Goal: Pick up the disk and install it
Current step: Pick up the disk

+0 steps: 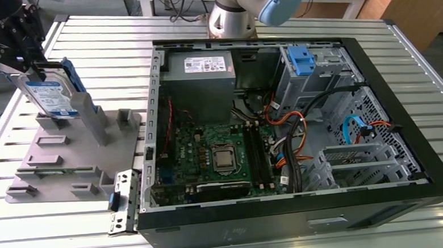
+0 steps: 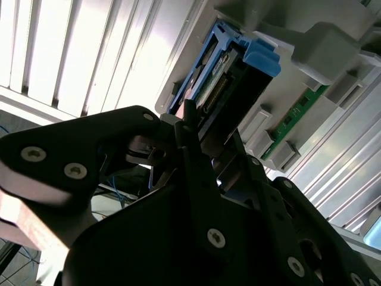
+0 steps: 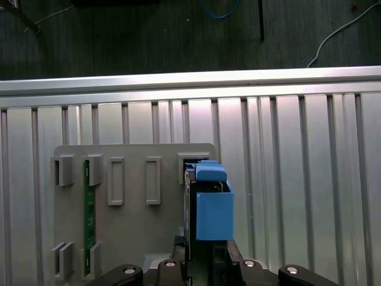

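Nearest, we see the black gripper point(image 1: 30, 59) clamped on the top edge of the disk point(image 1: 51, 96); the disk, silver metal framed in smooth blue plastic, stands tilted, its lower edge among the blocky posts of the grey moulded holder point(image 1: 63, 149); bare ribbed metal table point(image 1: 95, 34) surrounds the holder; farther, toward the exterior view's right, sits the open computer case point(image 1: 406, 177), just beside the holder.
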You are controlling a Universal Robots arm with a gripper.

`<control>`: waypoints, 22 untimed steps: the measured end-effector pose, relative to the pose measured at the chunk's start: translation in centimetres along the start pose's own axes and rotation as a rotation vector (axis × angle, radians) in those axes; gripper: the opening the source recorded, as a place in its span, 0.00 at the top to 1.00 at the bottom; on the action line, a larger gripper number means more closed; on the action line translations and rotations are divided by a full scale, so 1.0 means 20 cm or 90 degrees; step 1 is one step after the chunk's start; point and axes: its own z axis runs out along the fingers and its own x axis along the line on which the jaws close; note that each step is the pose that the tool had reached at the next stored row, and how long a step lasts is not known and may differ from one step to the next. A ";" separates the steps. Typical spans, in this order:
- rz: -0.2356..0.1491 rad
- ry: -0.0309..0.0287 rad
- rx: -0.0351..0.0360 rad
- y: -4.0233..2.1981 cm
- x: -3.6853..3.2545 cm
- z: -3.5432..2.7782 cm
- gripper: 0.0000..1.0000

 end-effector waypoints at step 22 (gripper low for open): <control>0.000 0.0001 -0.0001 0.000 -0.001 -0.027 0.65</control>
